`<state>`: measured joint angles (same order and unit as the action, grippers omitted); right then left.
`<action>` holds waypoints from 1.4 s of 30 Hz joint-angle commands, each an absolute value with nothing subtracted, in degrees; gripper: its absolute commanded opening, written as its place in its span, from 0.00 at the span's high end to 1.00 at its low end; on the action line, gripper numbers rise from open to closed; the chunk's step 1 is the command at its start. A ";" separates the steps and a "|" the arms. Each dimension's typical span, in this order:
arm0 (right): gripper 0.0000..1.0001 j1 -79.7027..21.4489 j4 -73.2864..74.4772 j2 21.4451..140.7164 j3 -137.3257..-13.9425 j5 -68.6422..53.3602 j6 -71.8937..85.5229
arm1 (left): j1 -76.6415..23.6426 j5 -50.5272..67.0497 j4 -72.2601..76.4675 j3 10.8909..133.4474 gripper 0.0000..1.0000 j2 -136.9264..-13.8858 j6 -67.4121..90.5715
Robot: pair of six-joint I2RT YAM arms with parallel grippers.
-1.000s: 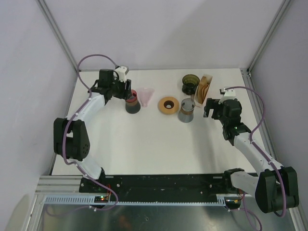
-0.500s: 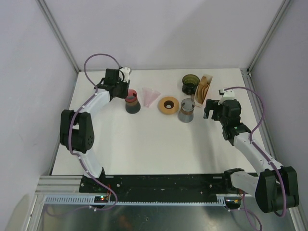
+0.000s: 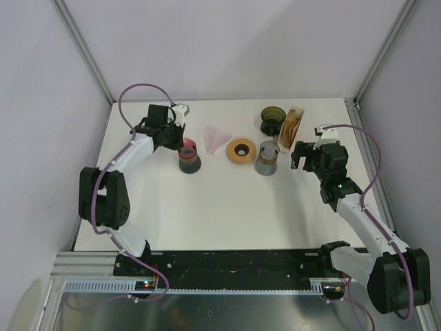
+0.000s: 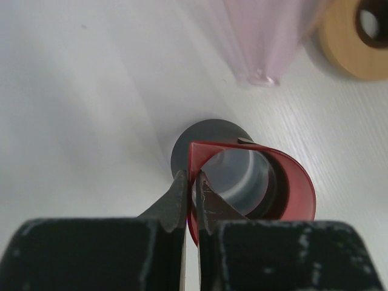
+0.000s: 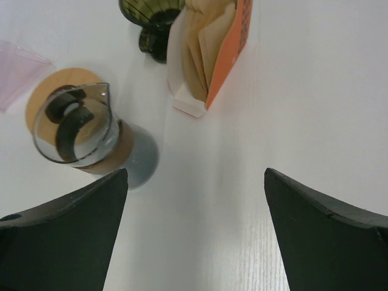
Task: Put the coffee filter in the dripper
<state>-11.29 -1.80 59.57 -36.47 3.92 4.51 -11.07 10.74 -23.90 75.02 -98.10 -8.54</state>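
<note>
Brown paper coffee filters (image 5: 205,42) stand in an orange-and-white box (image 3: 295,126) at the back right. Beside the box a dark green dripper (image 3: 272,119) stands upright, also seen as the dripper (image 5: 151,18) in the right wrist view. My left gripper (image 4: 193,185) is shut on the near rim of a red-topped grey carafe (image 3: 188,156), one finger inside the red rim (image 4: 291,182) and one outside. My right gripper (image 5: 195,176) hangs wide open over bare table, in front of the filter box (image 5: 227,54), holding nothing.
A pink see-through cone (image 3: 217,137) lies on its side between the red-topped carafe and a flat wooden ring (image 3: 242,151). A glass carafe with a cork collar (image 3: 267,158) stands just left of my right gripper (image 3: 303,155). Enclosure walls bound the table.
The left jaws have closed onto the red rim and the left arm has shifted a little. The right arm has stayed where it was, still open.
</note>
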 commanded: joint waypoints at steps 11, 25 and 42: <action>0.01 -15.37 2.68 57.13 -47.08 1.74 6.33 | -24.17 22.95 -26.10 66.92 1.00 -85.09 -12.09; 0.01 -18.40 3.96 59.30 -49.99 1.85 5.89 | -33.09 18.17 -26.06 66.40 1.00 -87.74 -17.97; 0.01 -26.18 10.76 75.06 -63.10 1.36 4.46 | -33.07 19.90 -26.07 65.29 0.71 -87.95 -23.03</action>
<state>-24.93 7.38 71.48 -57.01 1.52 5.50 -33.04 18.48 -27.68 65.23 -88.14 -21.43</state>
